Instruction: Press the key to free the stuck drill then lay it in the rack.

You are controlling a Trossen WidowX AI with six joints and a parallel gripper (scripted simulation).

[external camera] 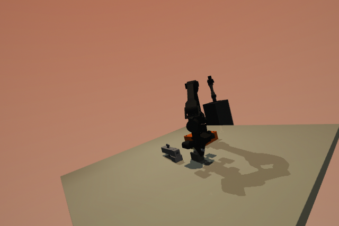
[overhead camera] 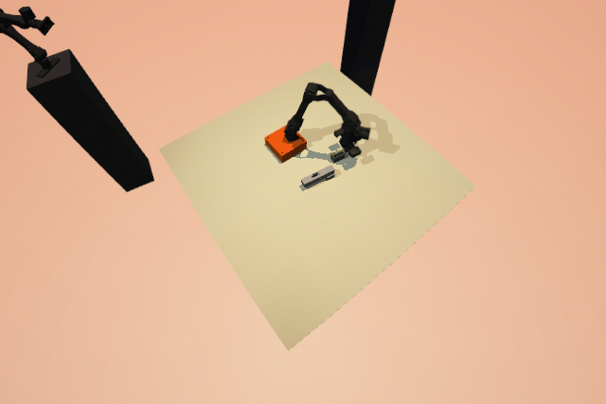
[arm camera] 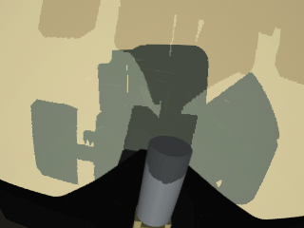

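Observation:
My gripper (overhead camera: pixel 347 147) (external camera: pixel 202 153) (arm camera: pixel 156 160) is shut on the drill, pointing down just above the rack. The drill (arm camera: pixel 166 182) is a grey cylinder with a brass-coloured part at the fingers; it lies in line with the gripper. The rack (overhead camera: pixel 337 157) (external camera: pixel 196 157) is a small dark block under the fingers, mostly hidden in the wrist view. A yellowish strip shows over it in the top view. I cannot tell whether drill and rack touch. The grey holder (overhead camera: pixel 318 178) (external camera: pixel 170 151) stands apart from the rack, with the small dark key (overhead camera: pixel 315 175) (external camera: pixel 167 145) on top.
The orange base box (overhead camera: pixel 278 145) (external camera: pixel 213 139) stands behind the rack. Two tall black pillars (overhead camera: pixel 93 120) (overhead camera: pixel 369 23) carrying other arms stand beyond the pale table top (overhead camera: pixel 274 253) (external camera: pixel 131 193). The arm's shadow falls around the rack.

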